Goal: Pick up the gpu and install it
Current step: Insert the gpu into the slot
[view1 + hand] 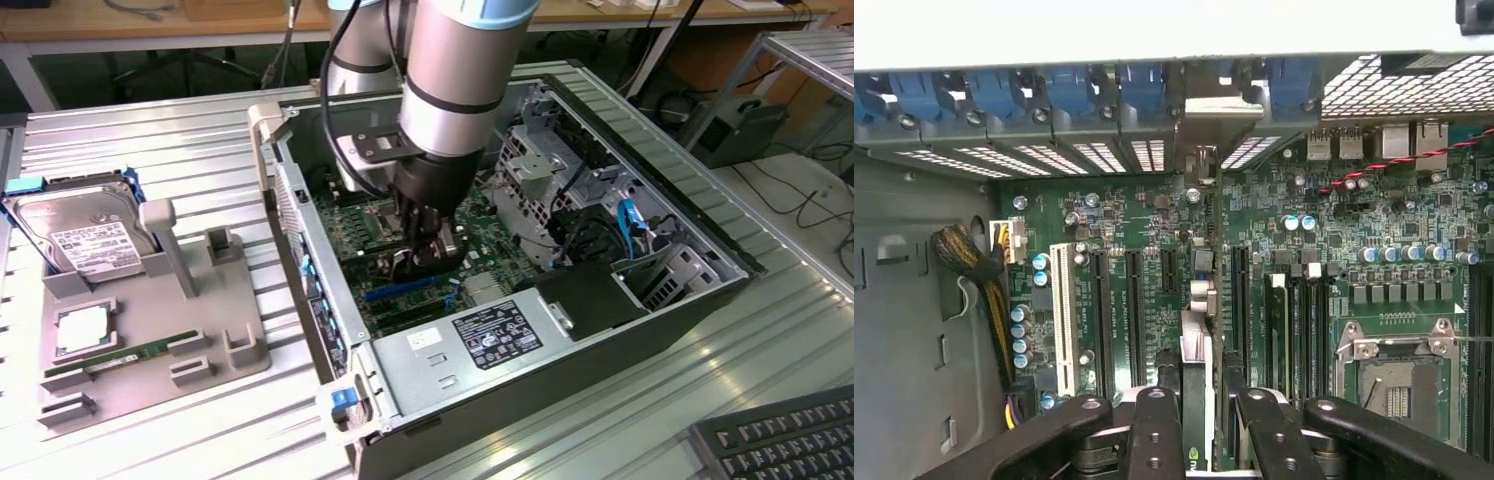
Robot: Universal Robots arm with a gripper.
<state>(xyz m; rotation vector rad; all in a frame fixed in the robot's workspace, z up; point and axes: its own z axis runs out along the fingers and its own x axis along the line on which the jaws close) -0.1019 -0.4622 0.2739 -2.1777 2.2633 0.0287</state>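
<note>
The gpu (1194, 350) stands on edge between my fingers, seen as a thin green strip running down among the black expansion slots of the motherboard (1274, 215). Its silvery end bracket (1204, 115) reaches the rear slot openings of the case. My gripper (1199, 405) is shut on the card's upper edge, a black finger (1154, 430) on either side. In the exterior view, the gripper (424, 245) reaches down into the open computer case (667, 215), and the gpu (420, 268) shows as a dark block just under it, close to the board. Whether the card sits in its slot cannot be told.
A white slot (1062, 315) and the bare CPU socket (1394, 375) flank the card. Blue latches (1054, 95) line the rear wall. Outside the case, a grey holder (200, 300) carries a hard drive (87, 240), a processor (80, 330) and a memory stick (114, 355). A keyboard (787, 440) lies at the exterior view's lower right.
</note>
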